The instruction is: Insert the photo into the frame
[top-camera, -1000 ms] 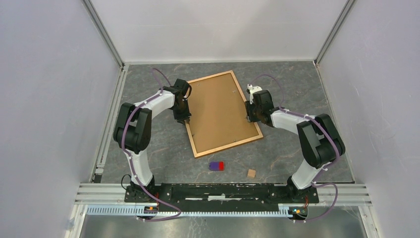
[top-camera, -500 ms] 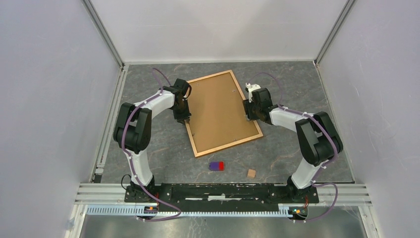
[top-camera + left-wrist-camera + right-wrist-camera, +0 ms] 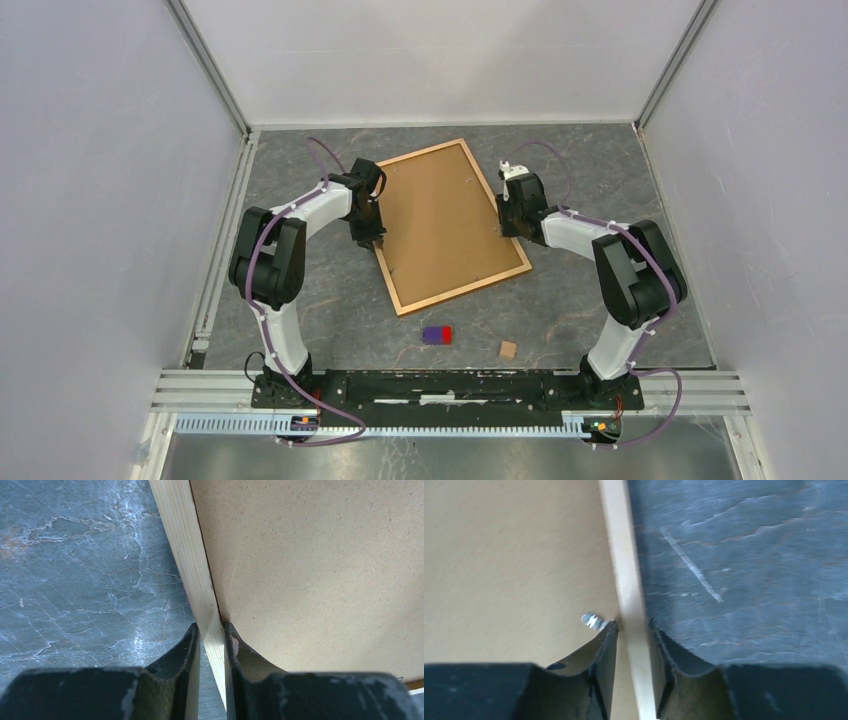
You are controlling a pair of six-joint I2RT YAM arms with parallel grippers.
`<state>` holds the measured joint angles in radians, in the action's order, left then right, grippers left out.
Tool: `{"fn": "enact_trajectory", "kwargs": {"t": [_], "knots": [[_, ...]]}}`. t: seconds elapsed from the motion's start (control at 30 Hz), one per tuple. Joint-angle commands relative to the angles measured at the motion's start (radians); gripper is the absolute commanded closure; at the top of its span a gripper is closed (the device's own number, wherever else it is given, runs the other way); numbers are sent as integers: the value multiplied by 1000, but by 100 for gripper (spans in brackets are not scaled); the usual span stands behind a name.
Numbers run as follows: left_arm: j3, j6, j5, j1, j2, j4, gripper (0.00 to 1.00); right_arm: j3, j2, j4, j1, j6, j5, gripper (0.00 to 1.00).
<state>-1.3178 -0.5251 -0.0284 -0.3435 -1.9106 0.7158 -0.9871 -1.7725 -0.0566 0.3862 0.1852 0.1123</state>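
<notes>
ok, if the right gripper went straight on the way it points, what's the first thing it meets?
The frame: the right gripper straddles its rail, so the rail would likely seat deeper between the fingers. Past that, one fingertip meets the backing board, the other the table. Depth unclear.

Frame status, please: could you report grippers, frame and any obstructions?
Left gripper shut on frame, left rail. Right gripper astride right rail, grip unclear. Backing board faces up; photo not seen. Wooden block nearby, apart from frame.

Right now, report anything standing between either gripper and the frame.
Nothing visible does. The left gripper clamps the left rail of the frame; the right gripper straddles the right rail, though contact there is unclear.
</notes>
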Motion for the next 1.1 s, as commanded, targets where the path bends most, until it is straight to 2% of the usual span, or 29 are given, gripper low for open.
{"fn": "enact_trajectory", "kwargs": {"t": [0.0,0.1,0.23,0.3,0.7,1.07], "knots": [[-41,61,-61,-11,14,0,98,19,-19,-22,4,94,16,69],[-40,61,-60,-11,18,0,98,21,-4,0,6,11,-58,60],[-42,61,-68,-9,19,0,98,54,36,2,6,-110,-45,47],[-43,60,-71,-8,19,1,98,80,59,22,8,-157,-65,44],[-44,60,-64,-4,13,0,98,145,163,90,6,-177,-97,41],[-45,61,-68,-3,15,0,98,79,49,99,6,-177,-110,43]]}}
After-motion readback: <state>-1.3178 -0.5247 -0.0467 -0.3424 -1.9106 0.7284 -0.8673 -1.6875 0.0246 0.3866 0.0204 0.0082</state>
